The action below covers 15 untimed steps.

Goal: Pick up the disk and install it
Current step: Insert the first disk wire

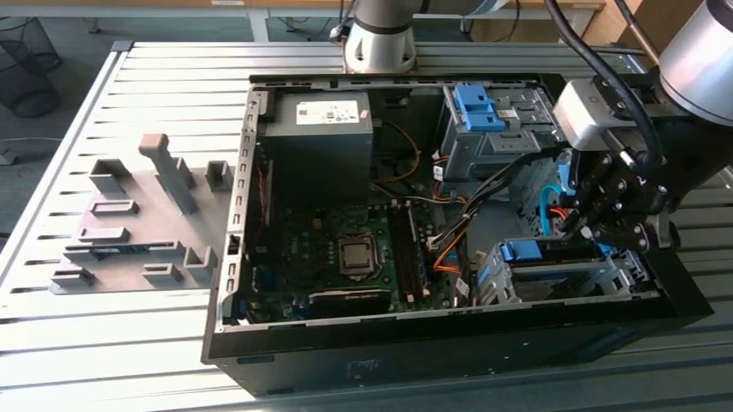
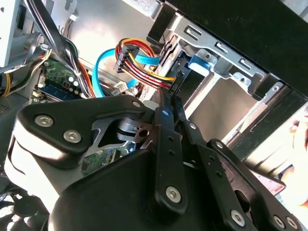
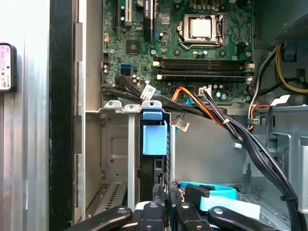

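Note:
The disk (image 1: 550,251) lies in the metal drive cage (image 1: 561,279) at the open computer case's front corner, on the exterior view's right; its blue caddy rail faces the motherboard. In the first wrist view the disk's blue tab (image 3: 154,137) shows edge-on in the cage slot. In the second wrist view a piece of that blue tab (image 2: 199,65) peeks from the cage. My gripper (image 1: 593,236) hangs just over the disk's outer end, and I cannot tell whether it touches. In both wrist views the gripper (image 2: 172,98) (image 3: 163,190) is shut, its black fingers meeting at the tips, with nothing visible between them.
A bundle of coloured cables (image 2: 144,65) and a light blue flat cable (image 3: 216,195) run close to the fingers. The grey power supply (image 1: 326,116), an empty blue bracket (image 1: 475,107) and the motherboard (image 1: 343,249) fill the case. Grey fixtures (image 1: 137,223) sit on the slatted table.

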Each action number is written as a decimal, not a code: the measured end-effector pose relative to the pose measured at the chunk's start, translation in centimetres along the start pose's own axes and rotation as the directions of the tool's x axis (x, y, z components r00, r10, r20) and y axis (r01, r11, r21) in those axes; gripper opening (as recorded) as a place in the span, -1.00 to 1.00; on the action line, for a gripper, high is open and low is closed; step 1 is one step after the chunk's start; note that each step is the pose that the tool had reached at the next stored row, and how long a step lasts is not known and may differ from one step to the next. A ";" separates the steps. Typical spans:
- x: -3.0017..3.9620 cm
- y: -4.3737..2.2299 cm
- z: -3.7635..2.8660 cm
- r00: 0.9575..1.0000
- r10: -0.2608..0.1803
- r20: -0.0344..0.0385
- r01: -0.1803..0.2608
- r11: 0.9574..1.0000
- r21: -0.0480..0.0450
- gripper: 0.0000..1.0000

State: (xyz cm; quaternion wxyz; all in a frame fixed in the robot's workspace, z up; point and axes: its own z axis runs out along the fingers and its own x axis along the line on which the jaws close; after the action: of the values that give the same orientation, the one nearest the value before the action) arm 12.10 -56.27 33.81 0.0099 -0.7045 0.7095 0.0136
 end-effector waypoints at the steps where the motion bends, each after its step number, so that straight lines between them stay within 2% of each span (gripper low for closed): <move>1: 0.03 0.04 0.00 1.000 0.000 0.000 0.000 1.000 0.000 -0.68; 15: 0.16 0.06 0.35 1.000 0.000 0.000 0.000 1.000 0.000 -0.68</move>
State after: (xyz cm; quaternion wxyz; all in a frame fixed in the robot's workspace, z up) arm 12.04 -56.42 33.46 0.0100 -0.7045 0.7095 0.0137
